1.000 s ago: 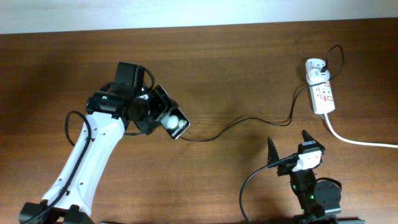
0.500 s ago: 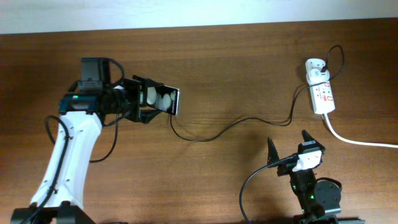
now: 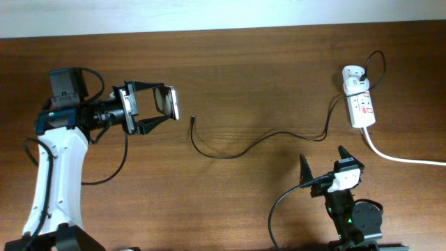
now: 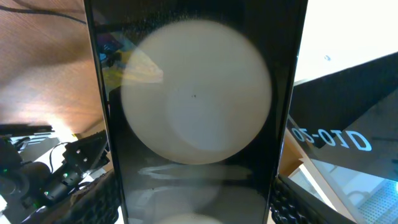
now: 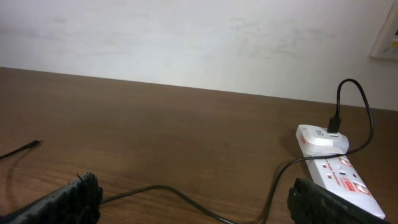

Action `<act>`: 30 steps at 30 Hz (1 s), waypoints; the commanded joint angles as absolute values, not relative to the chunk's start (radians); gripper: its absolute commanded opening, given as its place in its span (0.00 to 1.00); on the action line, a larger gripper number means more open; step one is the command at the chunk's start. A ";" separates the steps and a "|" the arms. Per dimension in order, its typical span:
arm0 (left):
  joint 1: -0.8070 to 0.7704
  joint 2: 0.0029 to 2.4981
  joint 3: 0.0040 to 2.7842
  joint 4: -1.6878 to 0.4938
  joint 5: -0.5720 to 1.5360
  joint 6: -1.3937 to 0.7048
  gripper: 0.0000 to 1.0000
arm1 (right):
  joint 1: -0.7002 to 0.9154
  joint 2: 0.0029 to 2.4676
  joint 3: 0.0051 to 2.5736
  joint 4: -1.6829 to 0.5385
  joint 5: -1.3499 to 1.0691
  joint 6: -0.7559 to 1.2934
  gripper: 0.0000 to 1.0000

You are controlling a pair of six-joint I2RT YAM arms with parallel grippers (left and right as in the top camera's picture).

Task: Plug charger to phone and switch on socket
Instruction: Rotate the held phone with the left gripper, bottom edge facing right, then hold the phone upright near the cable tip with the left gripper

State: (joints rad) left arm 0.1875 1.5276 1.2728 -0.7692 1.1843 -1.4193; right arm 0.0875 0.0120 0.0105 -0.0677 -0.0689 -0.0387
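Far left of the white oblong power strip (image 3: 362, 108), overhead, the left gripper (image 3: 163, 103) clamps the small black slab phone (image 3: 169, 102) edge-on. The thin black charger cable (image 3: 279, 136) runs leftward from the strip's white adapter (image 3: 353, 75), and its plug tip (image 3: 192, 119) lies apart from the phone. Below-left of the strip, the right gripper (image 3: 323, 164) stands spread. At the left wrist, the phone's white round disc (image 4: 196, 93) shows mid-view. At the right wrist, the strip lies beyond the parted fingers (image 5: 68, 199).

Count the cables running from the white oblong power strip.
2. The thin black charger cable leaves the white adapter at the strip's far end, trailing toward table centre; the thick white cord exits its near end, heading right.
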 commanded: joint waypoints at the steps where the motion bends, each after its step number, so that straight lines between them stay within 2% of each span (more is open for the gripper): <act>1: 0.193 1.494 1.271 -0.764 1.240 -1.428 0.08 | 0.084 0.004 0.006 -0.072 -0.075 -0.045 0.99; 13: 0.192 1.494 1.271 -0.764 1.217 -1.468 0.08 | 0.084 0.004 0.006 -0.072 -0.075 -0.045 0.99; 18: 0.193 1.494 1.271 -0.764 1.208 -1.486 0.01 | 0.084 0.004 0.006 -0.072 -0.075 -0.045 0.99; 25: 0.193 1.494 1.271 -0.764 1.150 -1.637 0.02 | 0.084 0.004 0.006 -0.072 -0.075 -0.045 0.99; 30: 0.192 1.494 1.271 -0.764 1.143 -1.645 0.04 | 0.084 0.004 0.006 -0.072 -0.075 -0.045 0.99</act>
State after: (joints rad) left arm 0.1875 1.5276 1.2728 -0.7689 1.1347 -1.6207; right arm 0.0875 0.0120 0.0105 -0.0681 -0.0689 -0.0380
